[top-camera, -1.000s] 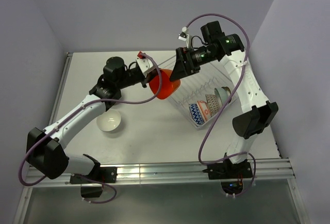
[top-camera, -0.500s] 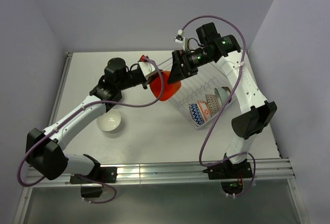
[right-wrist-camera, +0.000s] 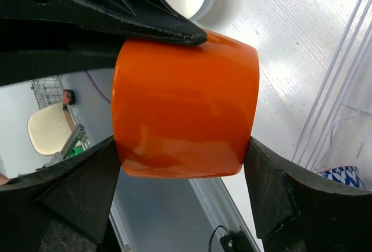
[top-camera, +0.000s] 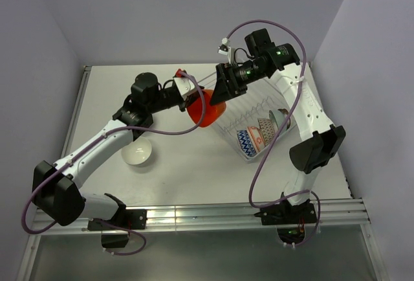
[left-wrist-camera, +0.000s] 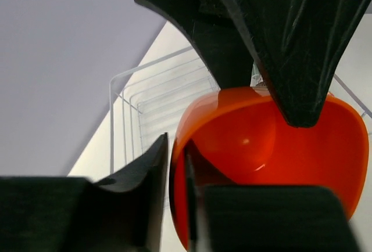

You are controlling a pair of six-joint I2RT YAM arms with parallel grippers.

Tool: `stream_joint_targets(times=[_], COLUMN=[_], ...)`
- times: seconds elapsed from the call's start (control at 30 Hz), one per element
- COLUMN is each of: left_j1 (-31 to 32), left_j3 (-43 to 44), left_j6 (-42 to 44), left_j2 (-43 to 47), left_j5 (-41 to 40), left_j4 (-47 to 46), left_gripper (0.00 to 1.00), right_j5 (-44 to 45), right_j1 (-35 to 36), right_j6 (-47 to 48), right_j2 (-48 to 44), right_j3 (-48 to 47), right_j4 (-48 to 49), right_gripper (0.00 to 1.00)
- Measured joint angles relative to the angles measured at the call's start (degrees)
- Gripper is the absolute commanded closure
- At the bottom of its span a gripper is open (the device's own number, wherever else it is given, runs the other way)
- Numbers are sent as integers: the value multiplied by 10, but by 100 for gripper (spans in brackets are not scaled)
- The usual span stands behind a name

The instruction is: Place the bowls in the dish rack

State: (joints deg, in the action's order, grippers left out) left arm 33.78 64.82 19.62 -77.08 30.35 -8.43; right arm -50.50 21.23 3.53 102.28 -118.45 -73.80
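vs 1.0 s ago: orange-red bowl [top-camera: 208, 114] has kept about the same shape in the top view. Left gripper [top-camera: 193, 100] has moved slightly right, and right gripper [top-camera: 218, 96] has closed in a little. No visible change over the last 0.5 s.

Orientation: the bowl is tipped on its side. Its mouth faces back at the left wrist camera, which sees the glossy interior, and its base faces the dish rack [top-camera: 249, 103]. The mouth-to-base axis is roughly level, running from the left gripper toward the rack.

Location: in the air above the table [top-camera: 181, 171], at the rack's left end, between the 2 grippers.

Left fingers [left-wrist-camera: 139, 205]: pinched on the rim, 1 outside the wall and 1 inside.
Right fingers [right-wrist-camera: 70, 194]: 1 on each side of the bowl, both touching it in the right wrist view. Both grippers are on the bowl.

Rack: a blue zigzag bowl [top-camera: 246, 142] stands on edge at the near end, with more patterned bowls behind it. A white bowl [top-camera: 137, 153] sits upright on the table beside the left arm, well apart from the rack.
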Motion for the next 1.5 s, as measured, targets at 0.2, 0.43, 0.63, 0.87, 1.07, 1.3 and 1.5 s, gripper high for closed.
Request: stream_joint_targets(times=[0.2,0.43,0.63,0.87,1.07,1.3,1.5], left_j1=[5,5,5,-1,-28,-137,-165], left_j3=[0,-11,-11,29,156,192,176], left_j6=[-2,-2,-6,-59,-161,-316,-365], left_j2=[3,14,23,22,-32,-77,-77], left_j5=[1,-3,-34,-119,-206,-247,-286], left_j4=[-8,-7,4,65,161,230,251], left_gripper=[46,35,18,1,0,1,1], right_j5=[-3,19,84,246,412,589,694], right_j1=[-1,-15,-35,-40,-33,-6,16], right_j6=[2,-9,-12,13,72,141,172], right_j2=[4,4,4,11,40,68,120], right_j3=[-1,-1,-1,-1,9,44,71], right_j4=[1,18,48,107,169,257,343], right_gripper=[100,100,100,100,100,100,100])
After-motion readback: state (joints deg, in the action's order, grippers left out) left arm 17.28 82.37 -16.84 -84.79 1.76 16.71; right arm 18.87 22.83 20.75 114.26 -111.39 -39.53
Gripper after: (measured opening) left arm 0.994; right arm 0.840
